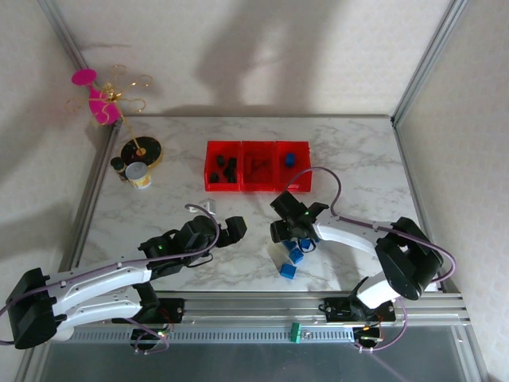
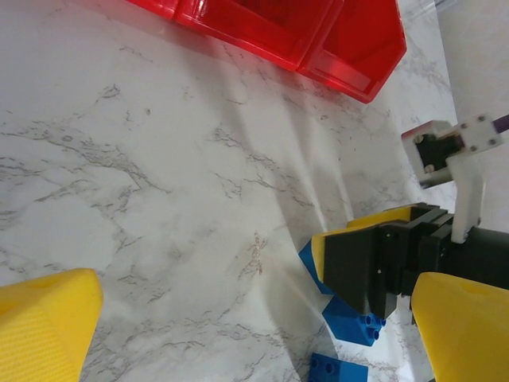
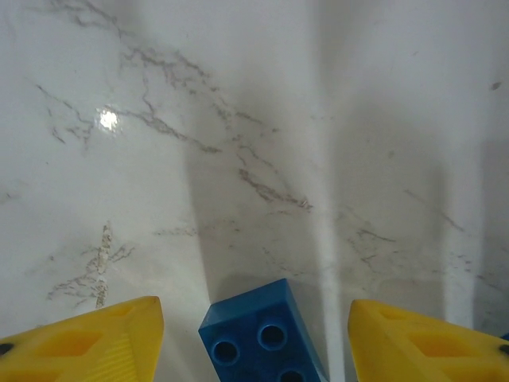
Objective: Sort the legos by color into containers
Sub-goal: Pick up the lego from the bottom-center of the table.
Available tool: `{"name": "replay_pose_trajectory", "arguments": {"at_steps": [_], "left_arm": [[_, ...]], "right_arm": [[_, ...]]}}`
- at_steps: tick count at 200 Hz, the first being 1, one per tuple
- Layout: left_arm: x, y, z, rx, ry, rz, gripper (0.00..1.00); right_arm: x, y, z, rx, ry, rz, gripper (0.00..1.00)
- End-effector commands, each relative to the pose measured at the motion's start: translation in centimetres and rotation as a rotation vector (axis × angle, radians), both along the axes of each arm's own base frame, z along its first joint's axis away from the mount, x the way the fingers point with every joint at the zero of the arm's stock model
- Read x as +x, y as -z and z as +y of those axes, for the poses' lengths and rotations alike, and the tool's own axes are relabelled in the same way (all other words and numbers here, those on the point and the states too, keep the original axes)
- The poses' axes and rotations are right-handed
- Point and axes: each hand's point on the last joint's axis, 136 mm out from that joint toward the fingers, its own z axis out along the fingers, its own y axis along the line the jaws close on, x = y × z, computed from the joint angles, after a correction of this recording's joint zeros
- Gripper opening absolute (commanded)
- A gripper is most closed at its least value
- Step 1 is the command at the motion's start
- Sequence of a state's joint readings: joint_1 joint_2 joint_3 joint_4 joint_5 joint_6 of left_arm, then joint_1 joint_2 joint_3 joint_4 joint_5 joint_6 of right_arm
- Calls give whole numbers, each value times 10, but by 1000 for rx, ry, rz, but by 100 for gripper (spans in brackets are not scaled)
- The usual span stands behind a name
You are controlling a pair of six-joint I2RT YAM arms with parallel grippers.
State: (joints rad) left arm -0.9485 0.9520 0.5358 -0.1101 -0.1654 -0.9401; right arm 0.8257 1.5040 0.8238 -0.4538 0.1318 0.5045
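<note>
Small blue plastic brick, near the front edge of the marble tabletop, lies inside the right gripper, whose parted jaws should close next; left gripper gapes empty.

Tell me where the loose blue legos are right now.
Top view: the blue legos sit on the table near its front edge, right of centre, right by the right gripper.

No legible text, numbers, brand marks or signs in any view. The small jar at the far left, just beside the disc stand, carries a pale band, too small to read. The studs on the blue brick show no lettering that can be made out.
</note>
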Motion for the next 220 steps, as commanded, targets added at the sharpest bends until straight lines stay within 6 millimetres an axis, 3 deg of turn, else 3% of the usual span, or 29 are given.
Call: {"name": "replay_pose_trajectory", "arguments": {"at_steps": [1,44,88,137,183,220], "left_arm": [[-1,3,10,10,-39,-4,99],[-2,5,10,15,-41,0,100],[-2,4,10,14,-40,-2,100],[-1,2,9,14,-37,-6,100],[3,-6,6,8,-38,-23,99],[9,-23,3,6,-49,-46,100]], "right_arm": [[-8,7,3,-23,-41,26,60],[-17,16,1,-76,-62,45,52],[-16,21,0,-102,-58,44,50],[-11,20,2,-100,-53,31,38],[5,-1,17,-46,-31,-24,34],[39,-30,16,-52,62,-106,33]]}}
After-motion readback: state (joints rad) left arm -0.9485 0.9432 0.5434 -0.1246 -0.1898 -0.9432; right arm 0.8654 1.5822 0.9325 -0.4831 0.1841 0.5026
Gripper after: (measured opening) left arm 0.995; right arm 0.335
